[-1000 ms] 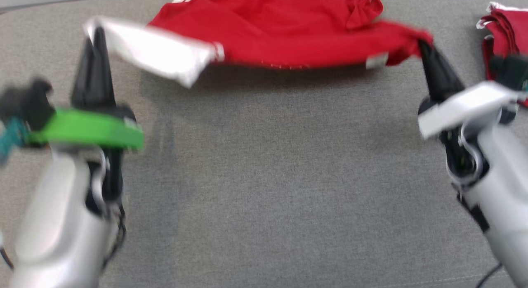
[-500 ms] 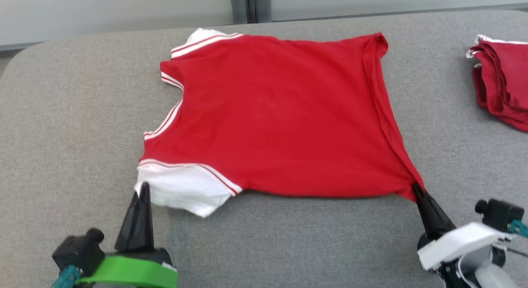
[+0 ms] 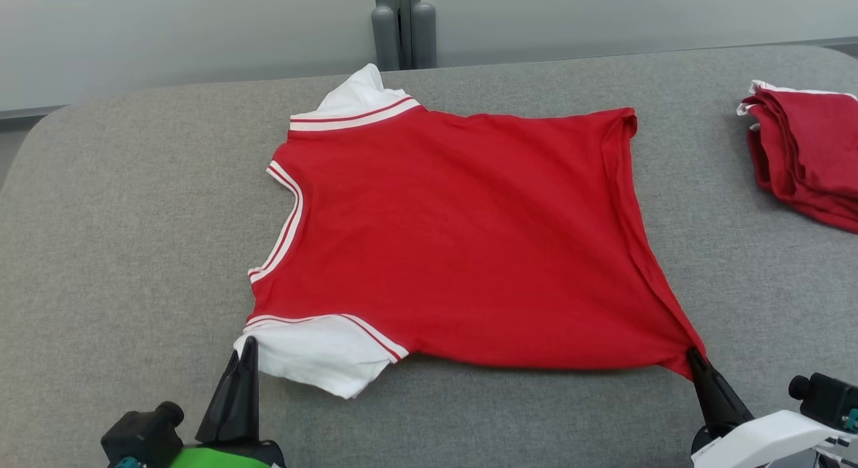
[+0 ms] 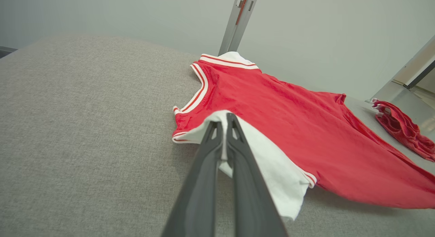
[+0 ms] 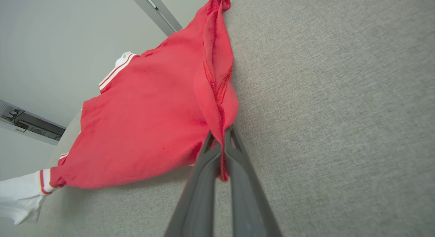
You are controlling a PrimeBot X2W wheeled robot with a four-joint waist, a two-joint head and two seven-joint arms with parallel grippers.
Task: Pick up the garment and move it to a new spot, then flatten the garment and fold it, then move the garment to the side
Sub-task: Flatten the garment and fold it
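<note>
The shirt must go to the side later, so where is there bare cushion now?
Widest bare patch: the grey cushion left of the red shirt, out to the rounded edge. A narrower lane runs between its hem and the folded red pile. Crowded: the near corners, where the left gripper and right gripper pinch cloth.

No legible text anywhere.
</note>
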